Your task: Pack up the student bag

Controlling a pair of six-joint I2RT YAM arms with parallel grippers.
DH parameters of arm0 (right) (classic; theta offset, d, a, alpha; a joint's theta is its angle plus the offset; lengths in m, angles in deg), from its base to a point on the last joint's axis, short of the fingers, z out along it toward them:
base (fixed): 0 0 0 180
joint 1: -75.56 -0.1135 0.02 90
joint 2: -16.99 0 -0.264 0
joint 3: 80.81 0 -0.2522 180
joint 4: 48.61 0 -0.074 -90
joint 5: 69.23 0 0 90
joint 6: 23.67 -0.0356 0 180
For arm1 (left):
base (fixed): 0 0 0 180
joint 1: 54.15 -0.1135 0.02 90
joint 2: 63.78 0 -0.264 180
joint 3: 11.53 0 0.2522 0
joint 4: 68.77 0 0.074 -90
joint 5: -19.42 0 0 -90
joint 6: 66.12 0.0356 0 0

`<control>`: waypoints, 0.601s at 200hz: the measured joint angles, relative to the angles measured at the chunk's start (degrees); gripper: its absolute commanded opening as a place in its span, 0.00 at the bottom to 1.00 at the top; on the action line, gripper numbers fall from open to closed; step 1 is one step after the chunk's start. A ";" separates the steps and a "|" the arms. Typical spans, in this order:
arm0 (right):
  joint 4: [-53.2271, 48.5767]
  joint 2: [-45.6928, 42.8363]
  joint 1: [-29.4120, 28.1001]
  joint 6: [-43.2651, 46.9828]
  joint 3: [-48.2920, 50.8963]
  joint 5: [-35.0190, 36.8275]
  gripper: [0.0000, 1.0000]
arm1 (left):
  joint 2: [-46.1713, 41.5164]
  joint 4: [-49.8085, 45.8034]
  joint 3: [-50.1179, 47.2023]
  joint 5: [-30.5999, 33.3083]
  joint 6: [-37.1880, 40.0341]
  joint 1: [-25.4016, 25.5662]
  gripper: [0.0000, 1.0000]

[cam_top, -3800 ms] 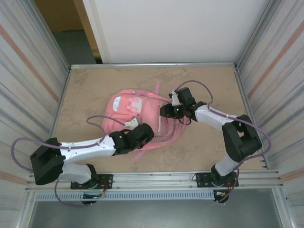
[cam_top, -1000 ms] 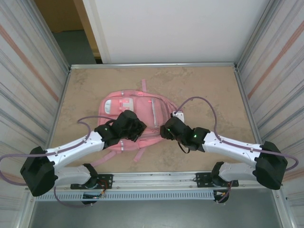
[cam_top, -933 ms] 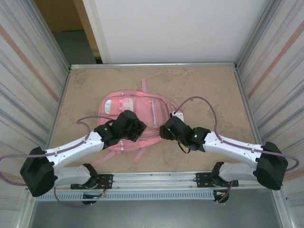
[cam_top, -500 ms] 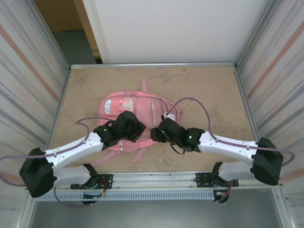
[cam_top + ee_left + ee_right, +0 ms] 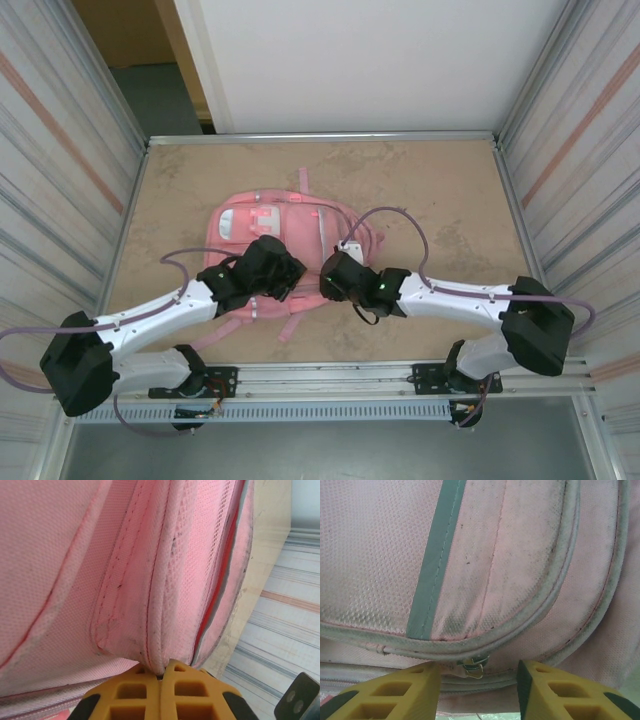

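The student bag (image 5: 292,222), a large soft pink fabric backpack with pale front patches, lies flat a little to the 9 o'clock side of the middle of the tan marbled table (image 5: 440,195), its carry loop pointing to 3 o'clock. The left gripper (image 5: 288,276) sits on the bag's 7 o'clock part; in its wrist view the yellow fingers (image 5: 187,690) are pressed together on a raised piped seam (image 5: 159,625) of pink mesh, so it holds the bag's fabric. The right gripper (image 5: 326,281) is at the bag's 5 o'clock edge, its jaws moderately apart with nothing between the pads; the small silver wire zip pull (image 5: 474,666) hangs in the gap just beyond them, below a grey-green strip (image 5: 438,555). The likely step is catching that pull to open a compartment. The pull is thin and loose, so the pads could meet beside it or pinch cloth instead, and a tug might then drag the whole limp bag. If the left hold slips off its narrow seam, the zip would bunch rather than run.
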 measured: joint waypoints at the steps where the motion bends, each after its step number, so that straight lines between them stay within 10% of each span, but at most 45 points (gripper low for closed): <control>1: 0.00 0.09 0.00 0.00 -0.07 0.00 0.41 | 0.00 0.00 0.00 0.00 -0.02 0.02 0.00; 120: 2.73 -2.49 4.31 6.21 2.25 -3.45 0.01 | -0.33 2.71 -1.46 -0.20 -0.04 0.00 0.00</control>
